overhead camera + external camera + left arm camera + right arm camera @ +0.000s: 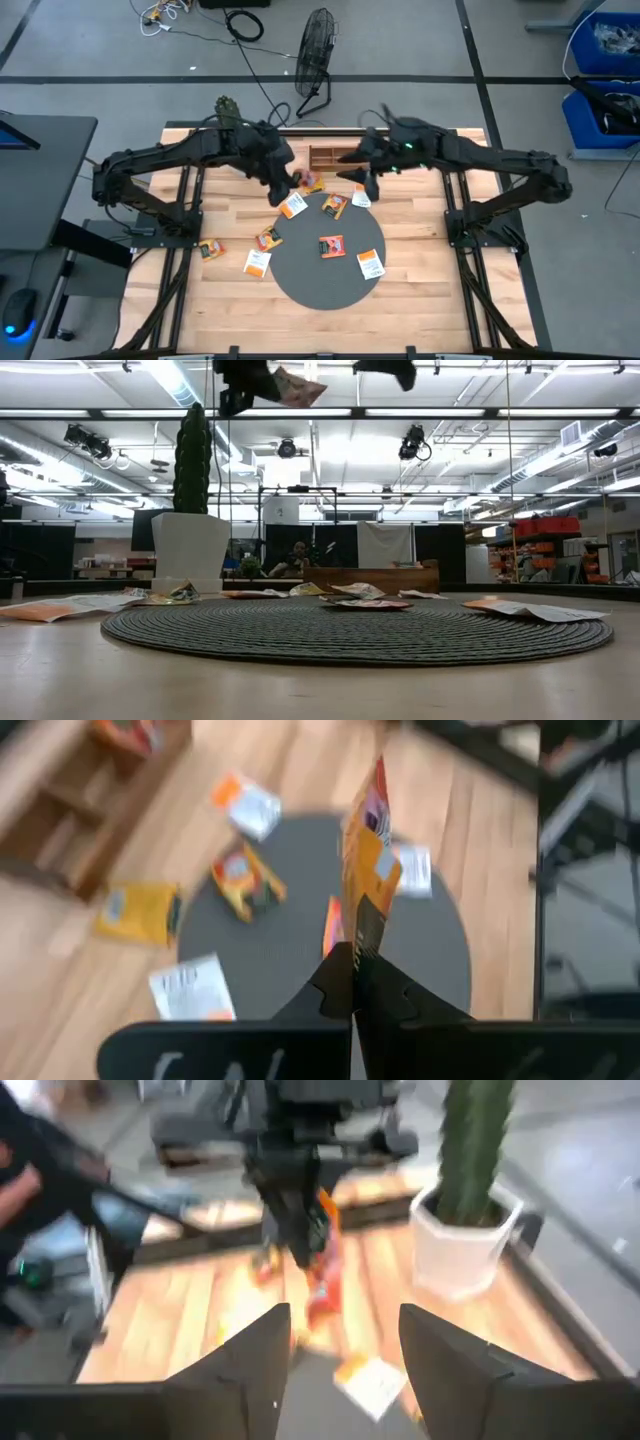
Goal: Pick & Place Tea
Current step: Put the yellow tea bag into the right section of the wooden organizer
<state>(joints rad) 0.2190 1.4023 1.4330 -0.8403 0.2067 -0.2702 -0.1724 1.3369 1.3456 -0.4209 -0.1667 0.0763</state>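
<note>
Wooden tray [330, 157], contents unclear

The left gripper [283, 186] hangs above the far-left edge of the round dark woven mat [300, 280] on the pale wooden plank surface [420, 300], pinching an orange square paper tea sachet [368, 860]. The right gripper [366, 180] hangs just to its right. The brown wooden tray [325, 157] lies just behind both. Other flat paper sachets [331, 245] lie on the mat below and nearer than the grippers.

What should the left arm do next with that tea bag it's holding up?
Probably pass it to the right gripper and let go there. The left tool is shut on a sachet, lifted above the mat; the right tool is open and empty.
</note>
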